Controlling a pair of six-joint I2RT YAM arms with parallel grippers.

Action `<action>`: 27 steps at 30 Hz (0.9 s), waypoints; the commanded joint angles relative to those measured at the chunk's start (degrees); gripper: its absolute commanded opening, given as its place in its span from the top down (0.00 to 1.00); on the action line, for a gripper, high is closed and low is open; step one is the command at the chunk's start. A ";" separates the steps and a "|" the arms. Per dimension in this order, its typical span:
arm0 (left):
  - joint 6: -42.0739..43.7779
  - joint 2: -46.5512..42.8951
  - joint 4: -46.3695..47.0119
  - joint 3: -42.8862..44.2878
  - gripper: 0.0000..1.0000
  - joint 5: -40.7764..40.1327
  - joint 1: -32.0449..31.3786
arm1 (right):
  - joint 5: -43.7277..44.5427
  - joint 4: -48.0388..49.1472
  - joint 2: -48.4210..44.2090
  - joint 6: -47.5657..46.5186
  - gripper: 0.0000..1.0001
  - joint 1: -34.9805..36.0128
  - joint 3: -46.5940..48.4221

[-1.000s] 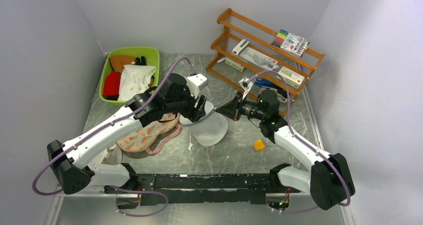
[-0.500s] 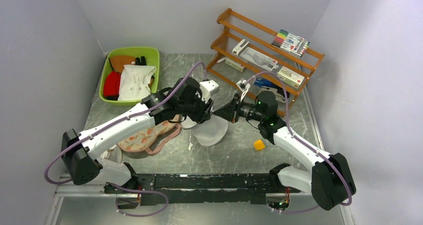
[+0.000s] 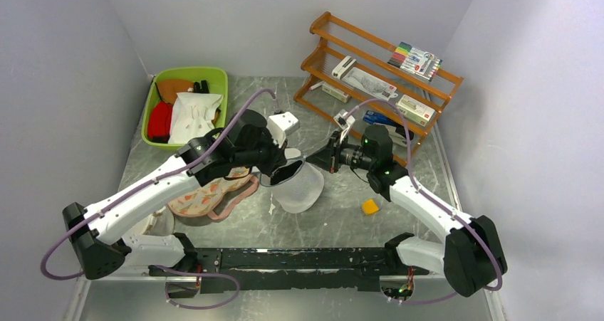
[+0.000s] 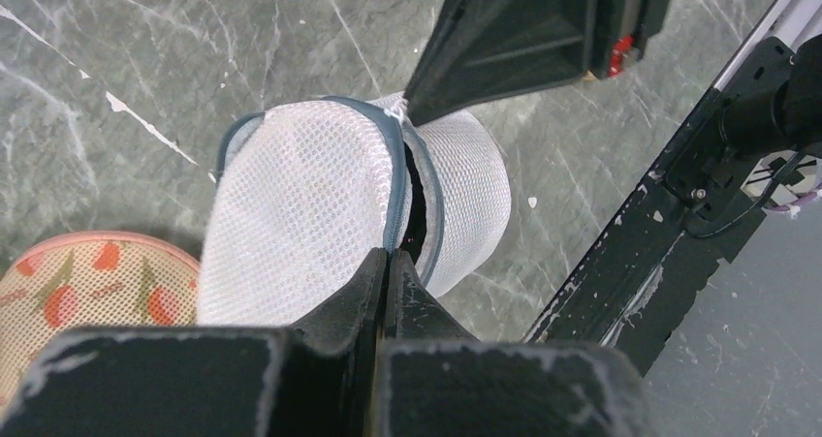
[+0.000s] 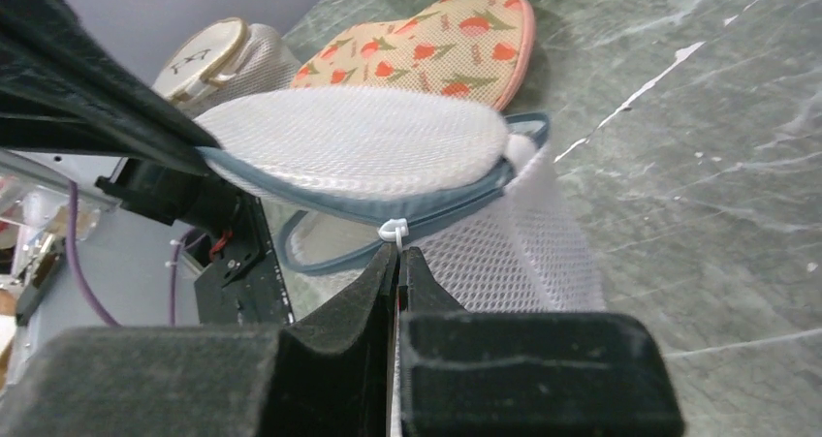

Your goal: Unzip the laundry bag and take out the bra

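1. Left gripper (image 3: 283, 170) has shifted toward 9 o'clock, widening the laundry bag (image 3: 298, 187) gap.
2. Its fingers clamp the zipper rim (image 4: 395, 180).
3. Right gripper (image 5: 397, 255) pinches the white zipper pull (image 5: 393, 230).
4. The laundry bag lies at 3 o'clock of the floral pad (image 3: 210, 193).

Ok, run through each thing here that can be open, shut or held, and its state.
laundry bag: partly unzipped, halves gaping.
left tool: shut on the bag's zipper rim.
right tool: shut on the zipper pull.
green basket: holds cloths.
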 commanded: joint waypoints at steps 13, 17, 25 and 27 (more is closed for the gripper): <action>-0.53 -5.75 -5.26 8.20 0.93 -1.44 -0.45 | 1.11 -5.64 11.90 -6.40 1.00 0.19 9.09; -4.37 -2.82 -8.61 12.64 0.93 -8.85 -0.38 | 4.47 -10.47 12.60 -7.46 0.88 0.19 11.84; -16.44 5.13 -15.00 21.04 0.93 -16.28 1.29 | 16.22 -26.83 11.59 -11.47 0.43 0.19 19.32; -18.24 5.89 -14.40 21.19 0.93 -14.18 3.50 | 19.19 -29.12 10.31 -11.70 0.29 0.19 20.20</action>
